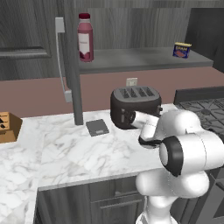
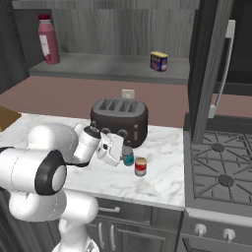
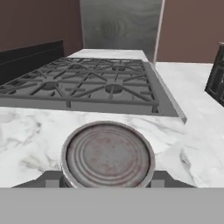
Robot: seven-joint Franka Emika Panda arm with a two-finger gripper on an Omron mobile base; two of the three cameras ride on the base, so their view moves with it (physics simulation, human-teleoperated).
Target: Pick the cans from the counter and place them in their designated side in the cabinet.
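Gripper (image 2: 119, 153) is right at the red can on the counter (image 2: 162, 182), fingers either side but can't tell if they're squeezing yet. Teal can sits just beside it, so I'd grip low and lift straight up to avoid knocking it
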